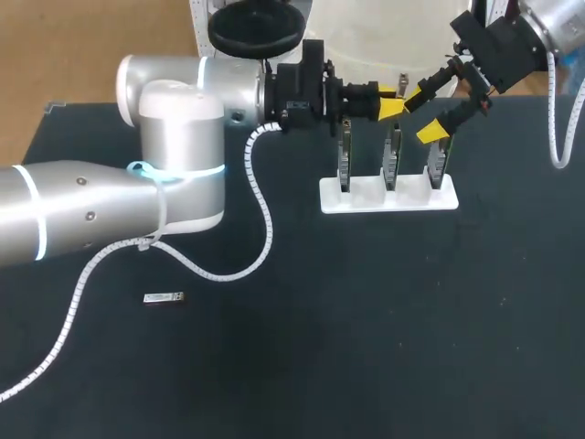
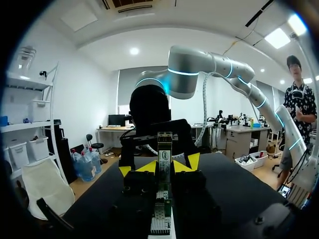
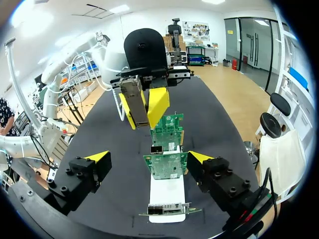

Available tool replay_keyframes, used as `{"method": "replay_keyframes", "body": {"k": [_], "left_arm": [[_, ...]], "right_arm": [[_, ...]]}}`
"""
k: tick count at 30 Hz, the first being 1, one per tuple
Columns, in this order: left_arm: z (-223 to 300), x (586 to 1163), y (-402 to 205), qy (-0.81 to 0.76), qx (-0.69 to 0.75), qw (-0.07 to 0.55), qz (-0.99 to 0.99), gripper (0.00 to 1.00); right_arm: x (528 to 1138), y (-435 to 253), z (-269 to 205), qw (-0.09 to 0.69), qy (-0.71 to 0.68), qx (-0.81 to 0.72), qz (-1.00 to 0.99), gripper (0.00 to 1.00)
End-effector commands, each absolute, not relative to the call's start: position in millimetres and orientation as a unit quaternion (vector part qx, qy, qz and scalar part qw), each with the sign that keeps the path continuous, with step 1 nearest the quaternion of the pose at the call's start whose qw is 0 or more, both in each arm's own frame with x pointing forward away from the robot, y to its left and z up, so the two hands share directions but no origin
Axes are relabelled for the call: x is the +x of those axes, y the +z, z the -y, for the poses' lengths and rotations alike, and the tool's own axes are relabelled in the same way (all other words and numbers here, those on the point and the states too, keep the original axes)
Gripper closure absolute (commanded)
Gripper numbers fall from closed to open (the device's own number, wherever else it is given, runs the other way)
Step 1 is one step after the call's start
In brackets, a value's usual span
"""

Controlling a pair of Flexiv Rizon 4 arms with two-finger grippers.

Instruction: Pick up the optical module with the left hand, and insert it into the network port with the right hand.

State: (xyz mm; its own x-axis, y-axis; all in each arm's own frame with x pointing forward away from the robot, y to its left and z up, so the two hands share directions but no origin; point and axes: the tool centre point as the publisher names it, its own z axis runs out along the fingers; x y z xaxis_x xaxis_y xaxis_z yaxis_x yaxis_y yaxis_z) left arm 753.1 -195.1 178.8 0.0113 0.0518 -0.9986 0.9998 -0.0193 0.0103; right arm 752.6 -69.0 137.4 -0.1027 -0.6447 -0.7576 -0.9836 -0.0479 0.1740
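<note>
Head view, white rack [image 1: 388, 199]: it sits on the dark table [image 1: 366, 347] toward the far side. It has three slots, and I've got one green card standing upright in each: left card [image 1: 345, 157], middle card [image 1: 391, 160], right card [image 1: 437, 163].
Rack from the right wrist: the same three cards line up ahead of my right gripper, one behind the other. A small metal network port [image 3: 156, 149] shows on the edge of the middle one.
Optical module [image 3: 134, 102]: off the table, up in the air in my left gripper, above and beyond the farthest card as the right wrist sees it. From the left wrist it stands upright [image 2: 164, 149] between the yellow tips.
Second module [image 1: 164, 297]: a small silver piece lying flat on the near-left table, well apart from the rack.
Cable [image 1: 260, 238]: a white coiled line hangs off my left arm and loops across the table between the second module and the rack.
In the way: the two grippers crowd over the card tops. My left yellow tips are just beside the upper finger of my right.
Left gripper [image 1: 391, 102]: clamped on the optical module, one finger on each side, hovering over the middle card.
Right gripper [image 1: 430, 112]: fingers spread wide and holding nothing, with the row of cards showing in the gap between them [image 3: 148, 158].
</note>
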Motion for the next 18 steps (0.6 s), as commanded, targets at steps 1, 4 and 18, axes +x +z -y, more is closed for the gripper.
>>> {"method": "replay_keyframes", "body": {"k": [1, 4, 18], "left_arm": [[197.4, 752.8, 177.5, -0.484, 0.52, 0.484, -0.511, 1.0], [197.6, 753.3, 177.0, -0.48, 0.518, 0.485, -0.516, 1.0], [200.2, 757.0, 175.7, -0.468, 0.516, 0.486, -0.528, 1.0]], "right_arm": [[752.8, 137.4, 68.5, 0.235, 0.361, -0.627, -0.649, 0.0], [752.8, 137.4, 68.5, 0.235, 0.361, -0.627, -0.649, 0.0], [752.8, 137.4, 68.5, 0.235, 0.361, -0.627, -0.649, 0.0]]}}
